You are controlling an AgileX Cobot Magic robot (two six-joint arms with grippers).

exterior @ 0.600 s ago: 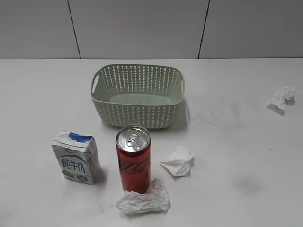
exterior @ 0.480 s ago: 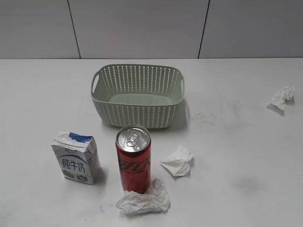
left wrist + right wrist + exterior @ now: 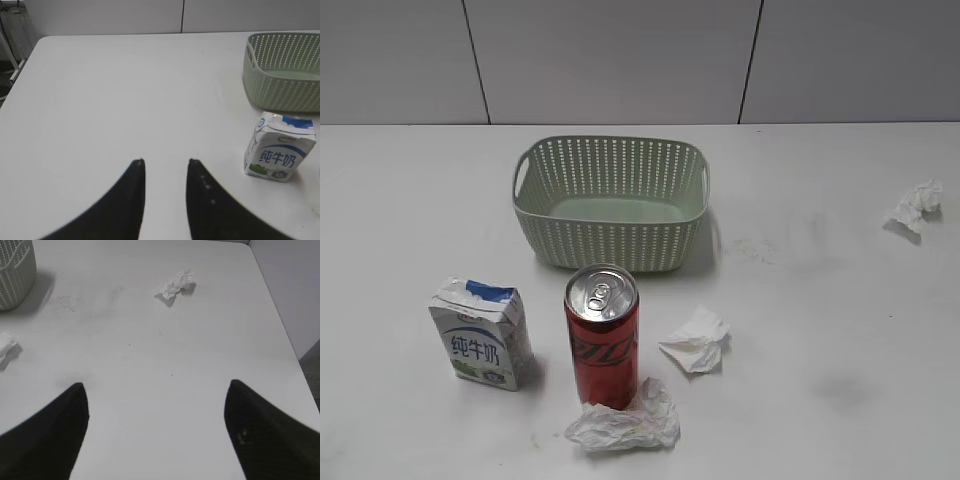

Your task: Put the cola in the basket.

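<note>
The cola (image 3: 603, 336), a tall red can with a silver top, stands upright on the white table in front of the basket. The pale green perforated basket (image 3: 611, 235) is empty behind it; it also shows in the left wrist view (image 3: 282, 80) and at the top left corner of the right wrist view (image 3: 15, 275). Neither arm shows in the exterior view. My left gripper (image 3: 165, 162) is open and empty over bare table, left of the milk carton. My right gripper (image 3: 155, 387) is open wide and empty over bare table. The can is out of both wrist views.
A white-and-blue milk carton (image 3: 481, 332) stands left of the can, also in the left wrist view (image 3: 279, 153). Crumpled tissues lie at the can's base (image 3: 623, 425), to its right (image 3: 697, 340) and far right (image 3: 917, 205); the far one shows in the right wrist view (image 3: 175, 285).
</note>
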